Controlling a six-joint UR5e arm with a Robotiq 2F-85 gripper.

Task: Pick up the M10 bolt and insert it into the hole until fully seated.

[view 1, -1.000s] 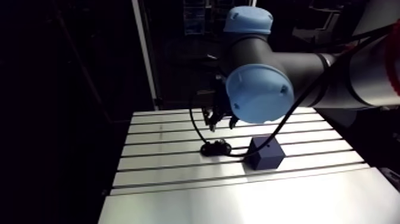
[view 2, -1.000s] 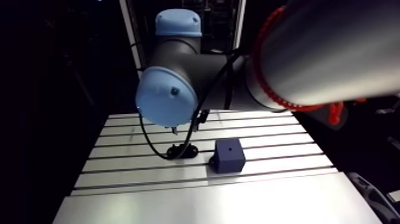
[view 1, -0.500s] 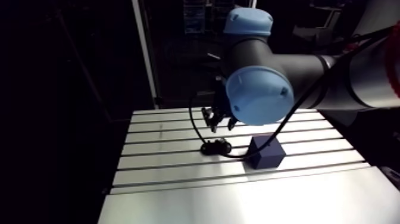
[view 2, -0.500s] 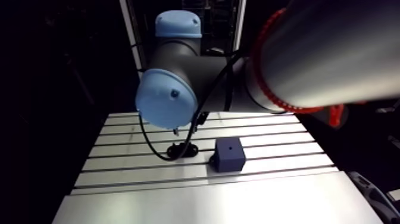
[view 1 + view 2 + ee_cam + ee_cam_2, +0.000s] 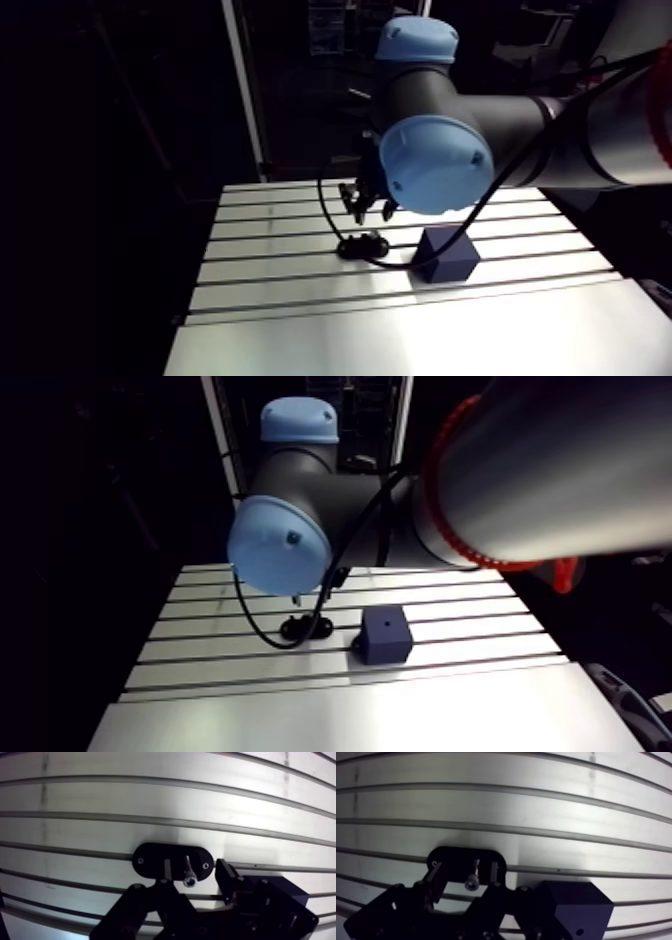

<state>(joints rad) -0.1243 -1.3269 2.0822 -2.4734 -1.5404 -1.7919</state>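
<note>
Gripper (image 5: 463, 873) jaws stand apart, one finger (image 5: 434, 874) on each side of the M10 bolt (image 5: 188, 874) and neither visibly touching it. That bolt stands in the black oval holder (image 5: 150, 859), socket head towards the wrist camera and shank pointing down into the plate. Just beside the holder sits the dark blue block (image 5: 385, 638), with the hole (image 5: 384, 619) in its top face. Both rest on the slotted table (image 5: 280, 270).

As a judgement, the pick is not yet made, and the grasp is the risky step. In the wrist view the bolt looks nearer one finger than the other, so closing could push it sideways and tip it in the holder. A grip on the head alone could let the shank swing, and a tilted bolt would then catch on the hole's rim instead of seating.

Compared with the earlier arm views, the gripper appears to sit slightly lower above the holder, though the change is small. Holder and block lie where they were.
</note>
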